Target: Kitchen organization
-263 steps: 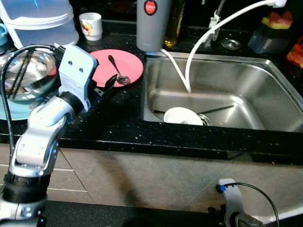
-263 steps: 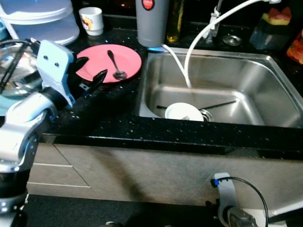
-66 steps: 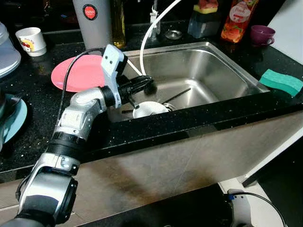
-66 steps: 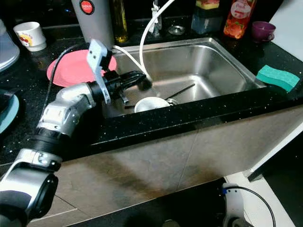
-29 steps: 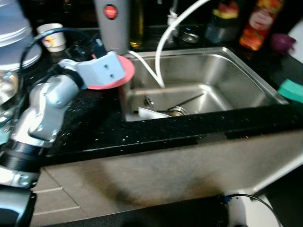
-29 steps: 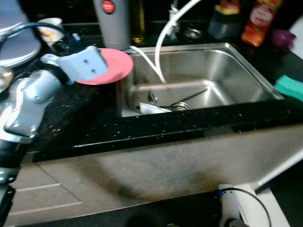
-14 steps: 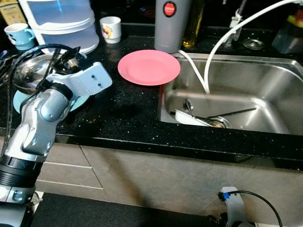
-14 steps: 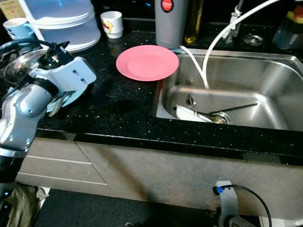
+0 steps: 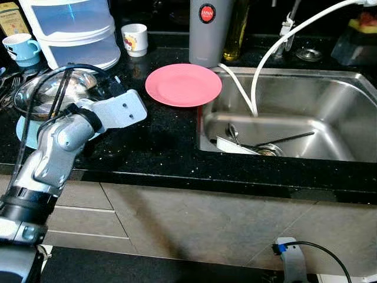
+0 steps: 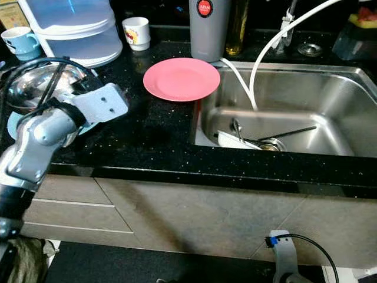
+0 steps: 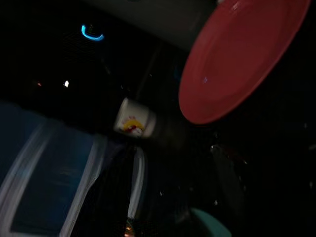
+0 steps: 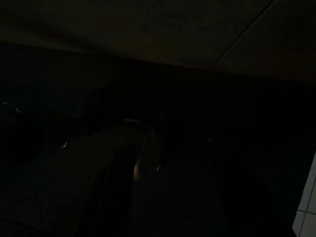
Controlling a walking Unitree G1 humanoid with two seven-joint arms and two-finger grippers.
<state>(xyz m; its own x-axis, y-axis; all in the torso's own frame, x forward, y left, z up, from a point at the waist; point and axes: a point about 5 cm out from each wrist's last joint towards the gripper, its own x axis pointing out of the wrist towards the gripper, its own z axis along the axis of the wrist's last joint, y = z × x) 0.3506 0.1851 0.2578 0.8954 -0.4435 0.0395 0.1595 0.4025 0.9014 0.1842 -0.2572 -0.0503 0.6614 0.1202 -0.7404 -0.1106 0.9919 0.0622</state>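
Since the earlier frame the spoon has gone from the round pink plate (image 9: 184, 85) into the steel sink (image 9: 347, 94), beside a white dish (image 9: 235, 146); the left gripper (image 9: 113, 88) has swung left to the shiny metal bowl (image 9: 44, 97) on the black surface (image 9: 159, 147). Its jaws' state I cannot tell. The pink plate seems next: take its left rim, lift level. The right arm hangs idle.

Left arm (image 9: 56, 147) bent at the elbow, forearm raised, the grey wrist block (image 9: 121, 110) tipped flat; left gripper (image 9: 109, 86) pointing away from the body, its fingers hidden. Right arm hangs low, idle
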